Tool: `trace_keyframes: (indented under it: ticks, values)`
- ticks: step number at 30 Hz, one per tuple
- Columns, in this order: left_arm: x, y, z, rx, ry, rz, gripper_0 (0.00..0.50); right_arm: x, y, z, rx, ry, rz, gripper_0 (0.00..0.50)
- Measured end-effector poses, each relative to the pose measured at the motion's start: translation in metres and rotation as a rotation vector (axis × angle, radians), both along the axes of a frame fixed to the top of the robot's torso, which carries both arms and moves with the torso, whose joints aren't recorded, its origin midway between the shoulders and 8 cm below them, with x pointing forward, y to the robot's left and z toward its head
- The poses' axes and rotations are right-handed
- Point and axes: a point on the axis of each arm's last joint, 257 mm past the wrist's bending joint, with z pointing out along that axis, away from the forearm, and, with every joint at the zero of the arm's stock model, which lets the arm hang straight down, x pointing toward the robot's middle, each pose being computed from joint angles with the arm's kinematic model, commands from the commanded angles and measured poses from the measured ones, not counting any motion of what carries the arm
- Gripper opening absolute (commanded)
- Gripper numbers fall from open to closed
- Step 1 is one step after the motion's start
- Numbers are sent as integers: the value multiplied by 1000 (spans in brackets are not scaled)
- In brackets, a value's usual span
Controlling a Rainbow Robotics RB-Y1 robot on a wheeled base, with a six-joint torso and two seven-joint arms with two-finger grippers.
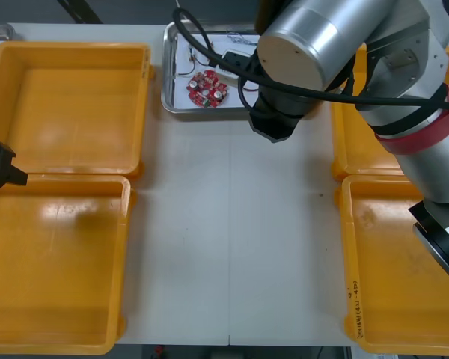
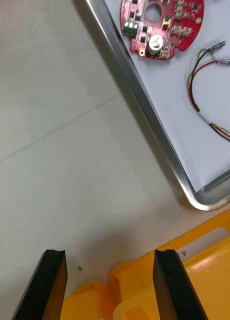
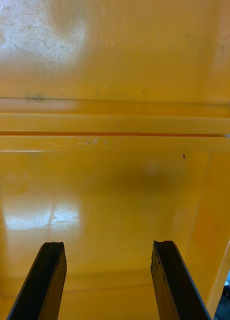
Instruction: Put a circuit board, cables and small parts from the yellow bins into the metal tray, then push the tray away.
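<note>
The metal tray (image 1: 169,101), white inside, stands at the far middle of the table. A round red circuit board (image 1: 206,90) lies in it, and thin cables (image 1: 190,56) lie beside the board. In the right wrist view the board (image 2: 160,25) and a red and yellow cable (image 2: 197,85) lie inside the tray's rim (image 2: 145,112). My right gripper (image 2: 109,285) is open and holds nothing, over bare table just outside that rim and beside the right bins (image 2: 195,285). My left gripper (image 3: 107,280) hangs open over a bare yellow bin floor (image 3: 115,200).
Two yellow bins stand on the left, far (image 1: 75,105) and near (image 1: 52,262), with bare floors. Two more stand on the right, far (image 1: 348,142) and near (image 1: 396,284). My right arm (image 1: 322,45) covers the tray's right part. White table (image 1: 232,247) lies between the bins.
</note>
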Motion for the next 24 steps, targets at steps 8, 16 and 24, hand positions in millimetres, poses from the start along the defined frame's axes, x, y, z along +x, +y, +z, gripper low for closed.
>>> trace_keyframes:
  ticks: [8, 16, 24]
  values:
    - [0, 0, 0, 0, 0, 0, 500, -16, -27, 8, 189, -4, -55, 500]
    - [-1, 1, 0, 0, 0, 2, 500, -41, -85, -5, 408, 23, -306, 500]
    - [-1, 1, -1, 0, 1, 3, 500, -58, -140, -25, 523, 57, -571, 500]
